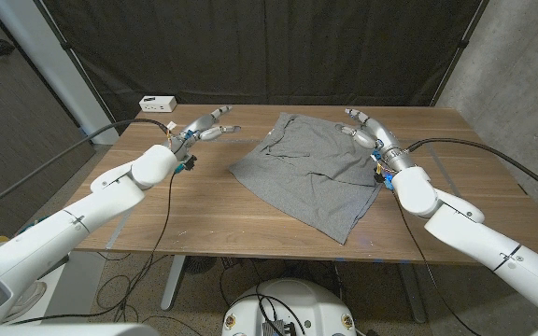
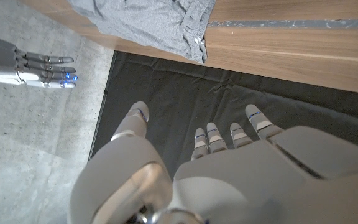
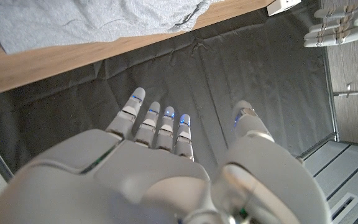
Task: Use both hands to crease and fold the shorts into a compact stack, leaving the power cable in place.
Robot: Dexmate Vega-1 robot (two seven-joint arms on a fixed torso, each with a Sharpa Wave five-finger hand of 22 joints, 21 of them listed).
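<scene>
Grey shorts [image 1: 311,173] lie spread and rumpled on the wooden table [image 1: 204,210], waistband toward the left, one leg reaching the front right. The shorts [image 2: 148,22] also appear in the left wrist view and the shorts [image 3: 86,22] in the right wrist view. My left hand [image 1: 208,128] hovers left of the shorts, fingers apart, holding nothing. Over the shorts' far right corner, my right hand [image 1: 364,126] is raised with fingers spread and empty. My left hand [image 2: 229,168] and right hand [image 3: 160,162] show from behind in their wrist views.
A white power strip [image 1: 158,103] sits at the table's far left corner. Black cables [image 1: 493,154] run along both arms. A dark curtain hangs behind the table. Bare wood lies in front of the shorts and to their left.
</scene>
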